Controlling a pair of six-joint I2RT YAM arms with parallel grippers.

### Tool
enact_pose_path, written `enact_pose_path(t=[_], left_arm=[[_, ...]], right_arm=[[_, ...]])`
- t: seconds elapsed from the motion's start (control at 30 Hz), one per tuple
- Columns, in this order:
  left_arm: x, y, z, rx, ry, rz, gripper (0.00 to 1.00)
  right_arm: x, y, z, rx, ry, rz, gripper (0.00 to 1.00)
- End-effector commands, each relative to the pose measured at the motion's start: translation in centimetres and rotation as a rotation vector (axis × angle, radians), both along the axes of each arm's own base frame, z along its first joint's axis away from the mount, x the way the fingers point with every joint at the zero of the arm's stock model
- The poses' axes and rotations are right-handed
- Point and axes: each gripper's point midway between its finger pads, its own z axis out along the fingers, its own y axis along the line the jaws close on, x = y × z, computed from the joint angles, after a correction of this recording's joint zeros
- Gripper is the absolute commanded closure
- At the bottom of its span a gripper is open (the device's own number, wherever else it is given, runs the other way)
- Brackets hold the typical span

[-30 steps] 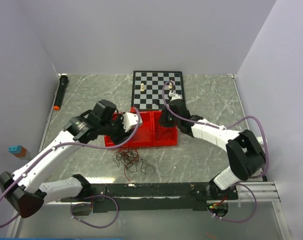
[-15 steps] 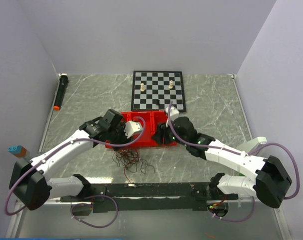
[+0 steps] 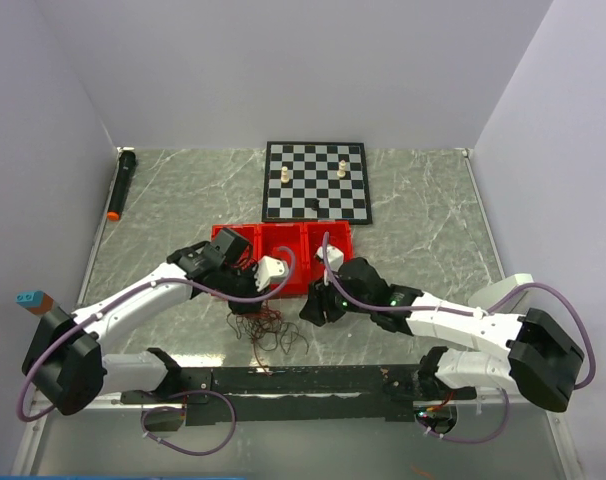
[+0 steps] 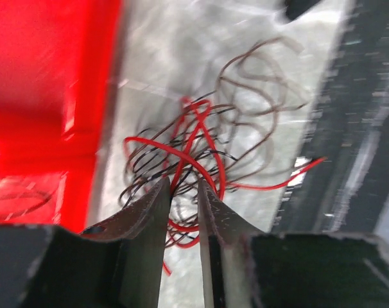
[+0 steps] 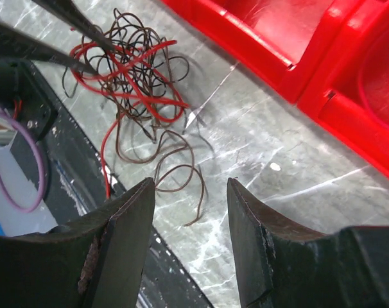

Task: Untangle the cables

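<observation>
Top external: the cables (image 3: pixel 268 328) lie tangled on the counter (image 3: pixel 183 190), just in front of the red tray (image 3: pixel 283 243).

Left wrist: the left claw (image 4: pixel 183 186) stands nearly closed at the tangle, with red strands at its tips. Whether it pinches them cannot be told.

Right wrist: the right claw (image 5: pixel 190 186) gapes open and empty, just beside a brown loop.

One tangle of cables (image 3: pixel 268 328); one red tray (image 3: pixel 283 240); one chessboard (image 3: pixel 305 160); two pale chess pieces (image 3: pixel 286 175).
</observation>
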Motion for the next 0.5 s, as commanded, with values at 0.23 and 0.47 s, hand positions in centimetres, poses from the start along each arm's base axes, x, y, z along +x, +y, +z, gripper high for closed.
enact_pose_path(t=[0.23,0.47], left_arm=[[-0.9,-1.5,2.3,-0.077,-0.021,-0.061,0.68],[1.9,0.9,0.2,0.046,-0.093,0.072,0.65]], right_arm=[[-3.6,2.5,0.4,0.024,-0.041,0.186,0.43],[-2.8,4.2,-1.8,-0.087,-0.065,0.246,0.41]])
